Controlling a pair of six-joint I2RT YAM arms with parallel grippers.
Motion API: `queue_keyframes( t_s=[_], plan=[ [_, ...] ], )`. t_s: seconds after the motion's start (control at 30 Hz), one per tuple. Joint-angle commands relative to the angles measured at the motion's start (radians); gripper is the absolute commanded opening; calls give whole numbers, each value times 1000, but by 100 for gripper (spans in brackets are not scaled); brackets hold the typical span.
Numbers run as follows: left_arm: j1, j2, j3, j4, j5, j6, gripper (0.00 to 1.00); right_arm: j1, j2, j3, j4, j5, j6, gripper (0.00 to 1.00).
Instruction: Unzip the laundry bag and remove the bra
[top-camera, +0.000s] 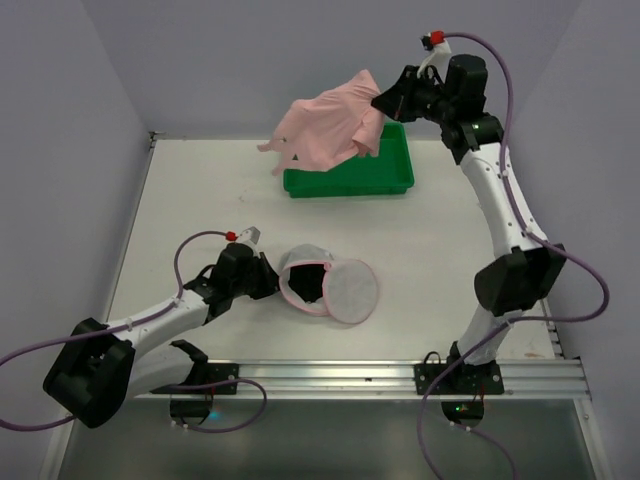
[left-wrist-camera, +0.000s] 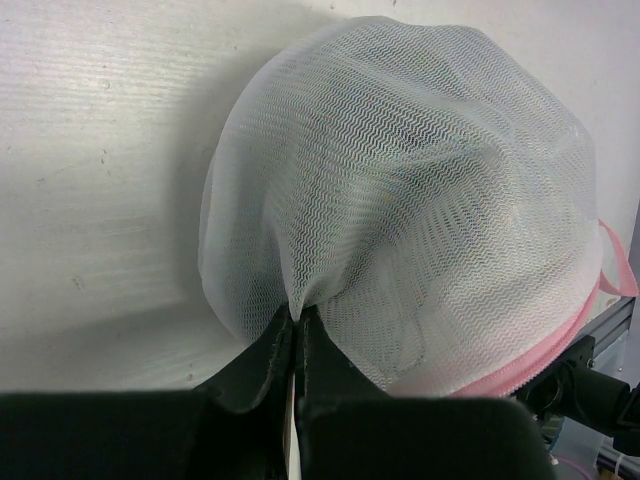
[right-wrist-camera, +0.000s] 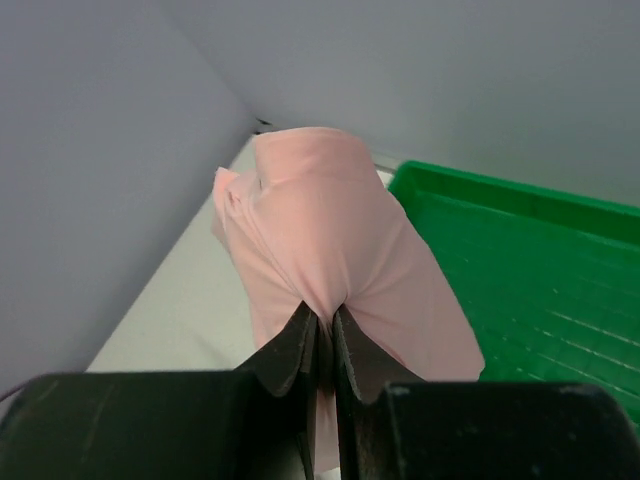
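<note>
Anchoring likely explains the left end effector (left-wrist-camera: 298, 316) pinching the laundry bag (left-wrist-camera: 400, 200) while the right end effector (right-wrist-camera: 325, 318) grips the bra (right-wrist-camera: 330, 220) aloft.

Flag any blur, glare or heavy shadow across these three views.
Top external: sharp, even light, no glare. Left wrist: laundry bag mesh crisp, soft shadow on its left; left gripper blurred. Right wrist: bra sharp, right gripper dark, soft.

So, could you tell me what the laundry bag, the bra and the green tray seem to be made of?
Laundry bag: translucent white mesh, zigzag weave visible, likely synthetic. Bra: smooth matte pink fabric, draping softly. Green tray: probably moulded plastic, glossy, gridded floor.
</note>
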Motion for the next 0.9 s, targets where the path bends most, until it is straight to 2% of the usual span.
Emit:
queue_keyframes(
  t_s=[0.0,0.27,0.47,0.57,0.7,0.8,0.83,0.87],
  plan=[
    [7,-1,11,30,27,-4,0,-48,114,72,-4,98,16,0],
    [7,14,37,11,30,11,0,-140,318,88,70,142,7,0],
    [8,34,48,5,48,22,0,-158,559,250,-27,119,-27,0],
    [8,30,43,5,45,22,0,-155,604,249,-21,51,-4,0],
    [8,37,43,8,48,22,0,-132,628,235,-10,42,10,0],
    [10,37,41,7,52,22,0,-123,652,244,-10,13,27,18],
    [10,33,41,5,50,22,0,-123,650,234,-5,4,34,35],
    [10,28,40,2,49,22,0,-123,639,229,-2,-3,42,43]
  ],
)
